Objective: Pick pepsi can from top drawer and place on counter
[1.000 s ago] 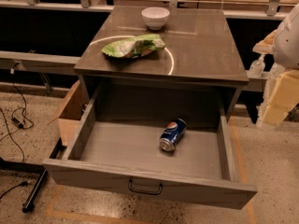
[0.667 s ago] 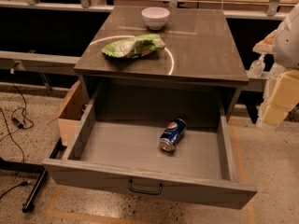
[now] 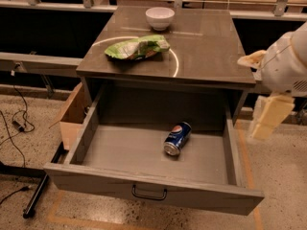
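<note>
The pepsi can (image 3: 177, 138) lies on its side on the floor of the open top drawer (image 3: 91, 174), right of centre, its silver end towards the front. The drawer is pulled fully out, with its black pull handle (image 3: 149, 193) at the front. The counter (image 3: 211, 47) is the dark tabletop above it, with a pale ring mark. My gripper (image 3: 269, 117) hangs from the white arm at the right edge, outside the drawer's right wall and above the floor, well clear of the can. It holds nothing.
A green snack bag (image 3: 136, 47) lies on the counter's left front part. A white bowl (image 3: 159, 17) stands at the counter's back. A cardboard box (image 3: 72, 116) sits on the floor left of the drawer. Cables (image 3: 14, 123) run across the floor at the left.
</note>
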Robot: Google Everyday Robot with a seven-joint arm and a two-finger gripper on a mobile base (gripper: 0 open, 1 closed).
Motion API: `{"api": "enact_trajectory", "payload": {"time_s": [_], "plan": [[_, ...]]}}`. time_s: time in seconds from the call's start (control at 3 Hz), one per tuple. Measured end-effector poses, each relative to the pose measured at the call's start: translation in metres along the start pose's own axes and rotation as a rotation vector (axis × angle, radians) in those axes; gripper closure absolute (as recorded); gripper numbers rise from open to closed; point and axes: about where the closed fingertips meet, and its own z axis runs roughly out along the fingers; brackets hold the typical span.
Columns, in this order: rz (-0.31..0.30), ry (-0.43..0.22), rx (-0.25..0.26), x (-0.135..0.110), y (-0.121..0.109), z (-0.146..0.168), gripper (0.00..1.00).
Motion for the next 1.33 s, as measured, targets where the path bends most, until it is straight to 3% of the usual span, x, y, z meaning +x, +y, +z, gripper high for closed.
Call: {"api": "enact_trajectory", "payload": {"time_s": [0.33, 0.67, 1.0, 1.33], "plan": [[-0.135, -0.110, 0.021, -0.010, -0.006, 0.047, 0.00], [-0.325, -0.139, 0.061, -0.026, -0.005, 0.086, 0.00], [-0.412, -0.140, 0.089, -0.032, -0.009, 0.085, 0.00], [-0.411, -0.139, 0.085, -0.031, -0.008, 0.085, 0.00]]}}
